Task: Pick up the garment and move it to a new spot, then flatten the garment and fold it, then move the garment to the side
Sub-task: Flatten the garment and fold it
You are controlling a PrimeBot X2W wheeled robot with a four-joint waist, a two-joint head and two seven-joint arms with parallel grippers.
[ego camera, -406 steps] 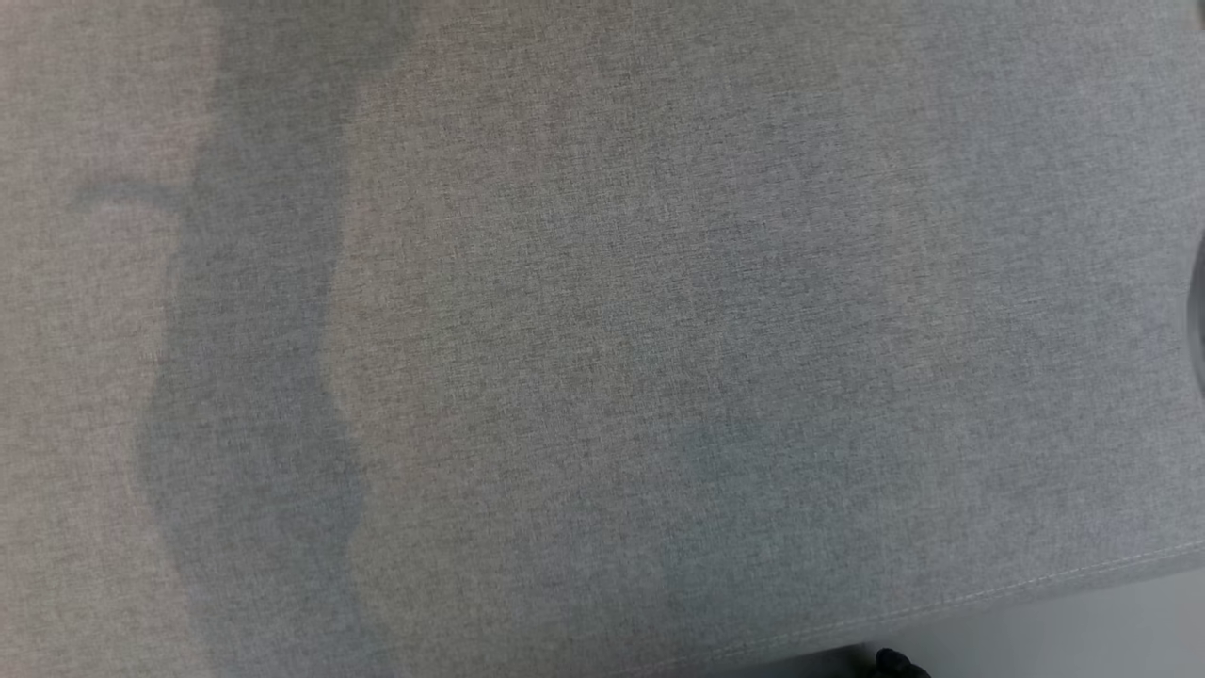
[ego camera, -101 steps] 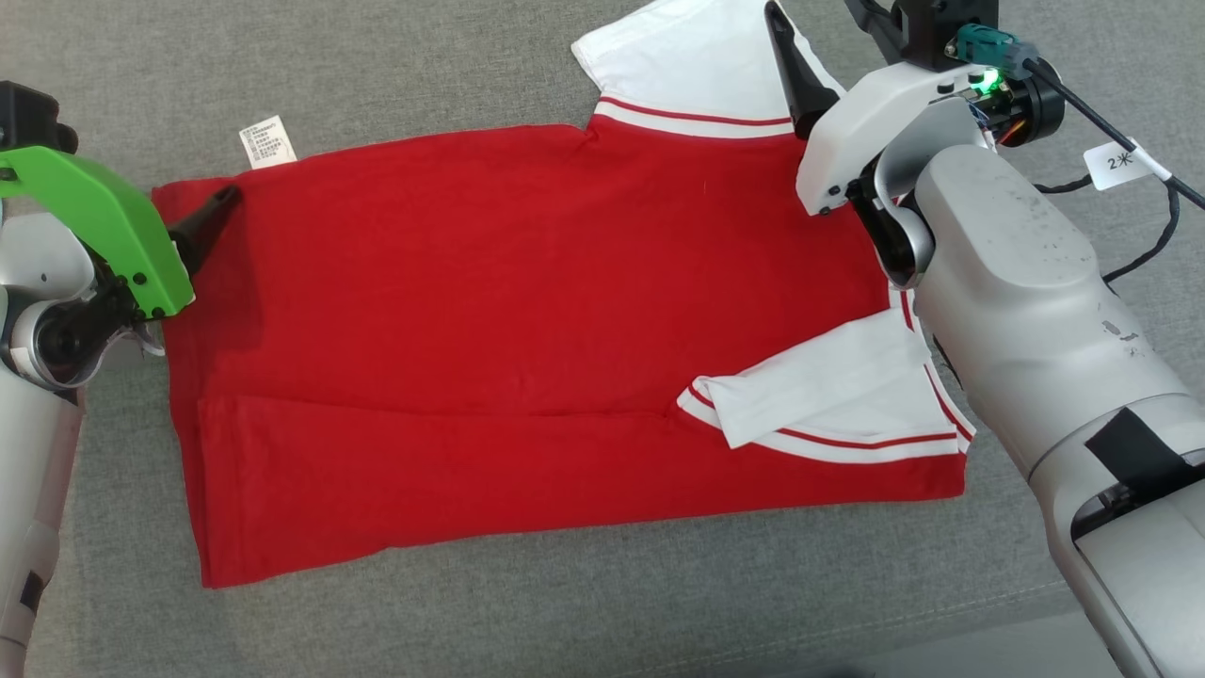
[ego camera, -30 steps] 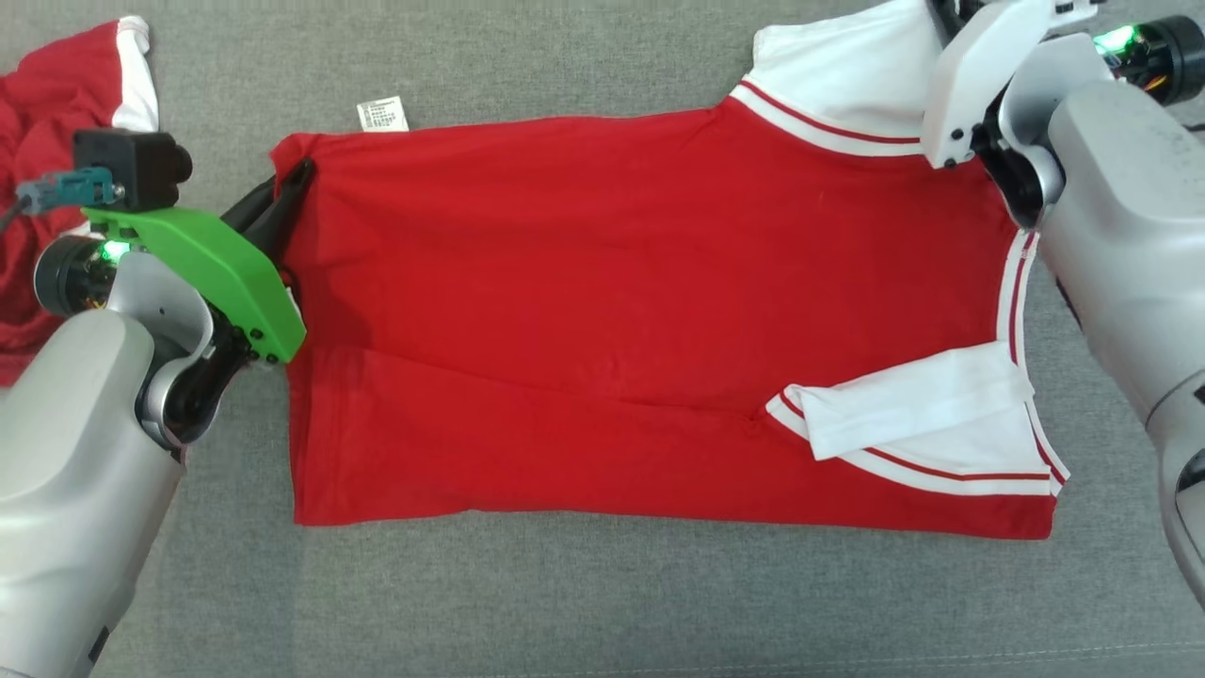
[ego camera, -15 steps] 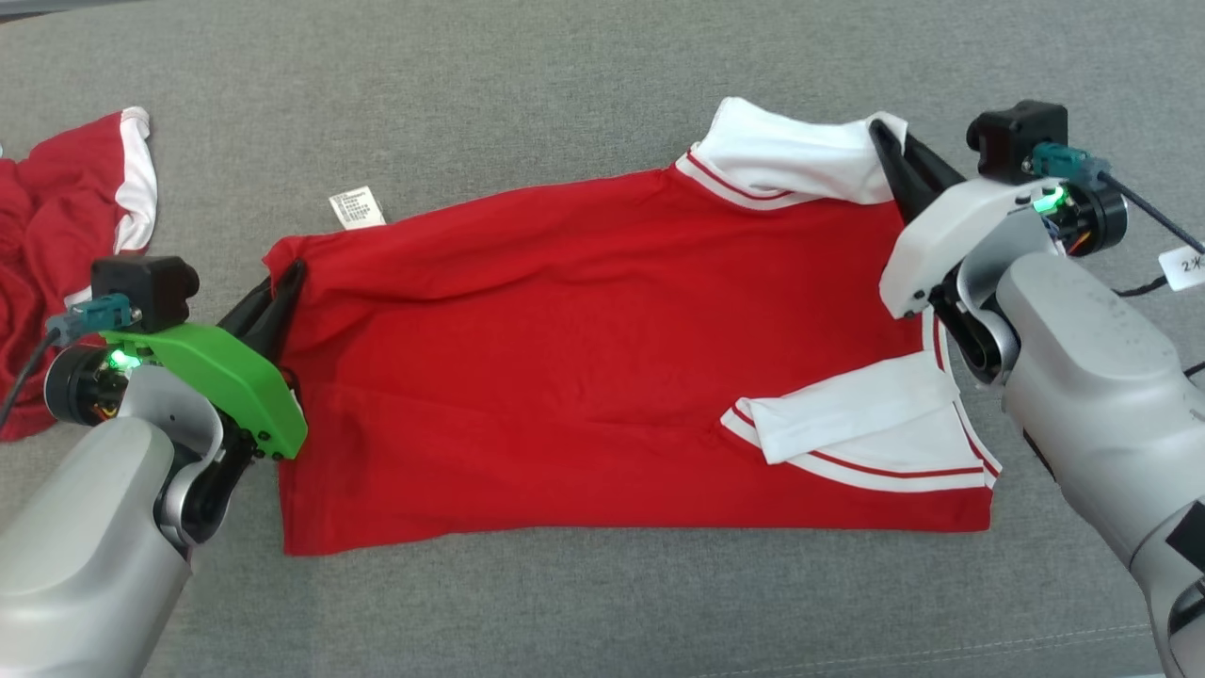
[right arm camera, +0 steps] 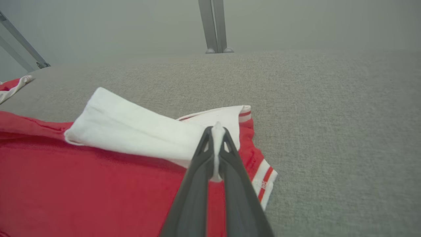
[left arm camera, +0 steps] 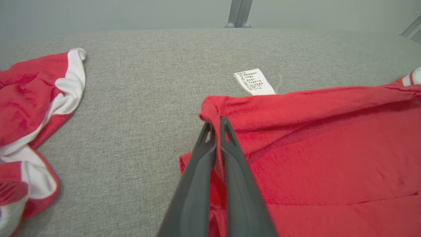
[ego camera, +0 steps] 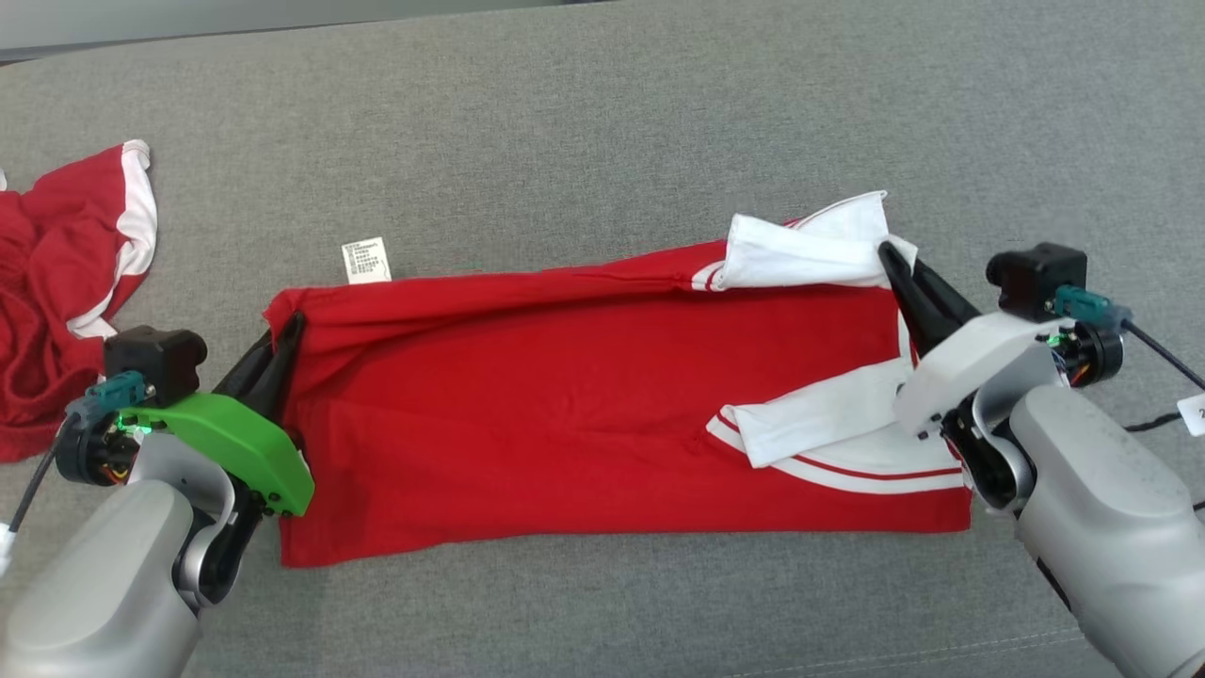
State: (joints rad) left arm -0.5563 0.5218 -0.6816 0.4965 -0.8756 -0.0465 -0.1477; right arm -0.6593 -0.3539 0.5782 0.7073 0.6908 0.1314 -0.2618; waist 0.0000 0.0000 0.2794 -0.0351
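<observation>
The garment [ego camera: 584, 405] is a red shirt with white sleeves and striped trim, spread across the grey cushion, its far edge folded over toward me. My left gripper [ego camera: 292, 325] is shut on the garment's far left corner [left arm camera: 213, 110]. At the far right end, my right gripper [ego camera: 890, 252] is shut on the white sleeve [right arm camera: 138, 131], which lies folded over the red cloth. A second white sleeve [ego camera: 828, 414] rests on the near right part. A white care label [ego camera: 365, 260] sticks out past the far edge.
Another crumpled red and white garment [ego camera: 56, 292] lies at the far left of the cushion [ego camera: 565, 122]. The cushion's front seam [ego camera: 941, 650] runs near the bottom right. Metal legs [right arm camera: 215, 26] stand beyond the far edge.
Both grippers have pulled the garment's far edge toward me, folding it over the body. The shirt now looks narrower front to back. The head camera has also shifted.
</observation>
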